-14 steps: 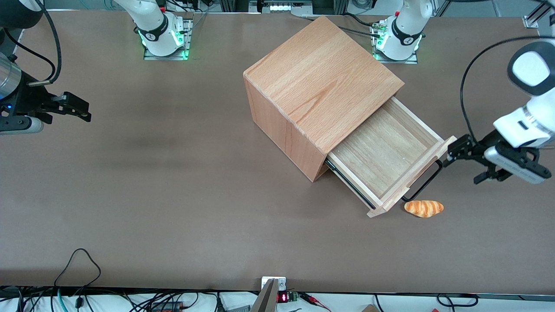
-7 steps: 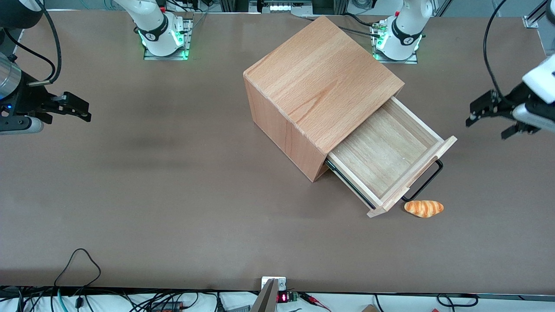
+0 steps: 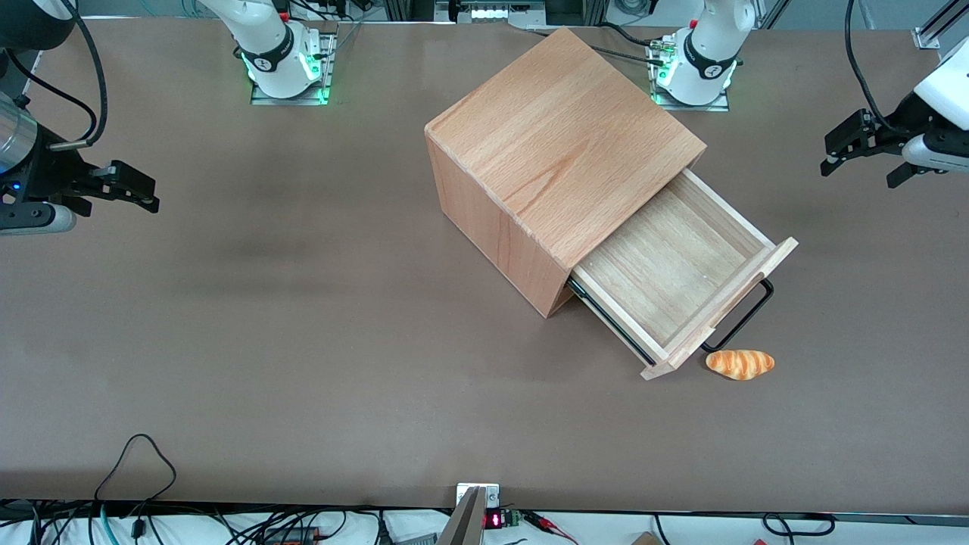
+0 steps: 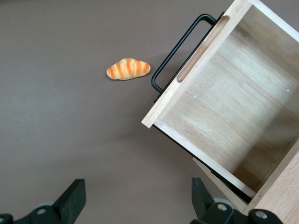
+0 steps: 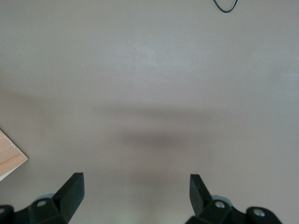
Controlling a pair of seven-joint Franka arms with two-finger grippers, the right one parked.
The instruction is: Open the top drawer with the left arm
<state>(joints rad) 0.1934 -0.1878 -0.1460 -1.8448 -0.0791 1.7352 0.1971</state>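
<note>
Projecting from its cabinet, the top drawer is sitting pulled well out, seemingly empty, with a croissant lying just beside its handle. The gripper is hovering well apart, fingers spread wide, holding nothing, probably since the job is done.

Left arm is withdrawing: its claw, which was touching the front-panel end of the top drawer at the right of the front view, is now sitting at the upper right edge of the frame, well apart from the drawer and above the bench. Claw fingers are spread, holding nothing.
</note>
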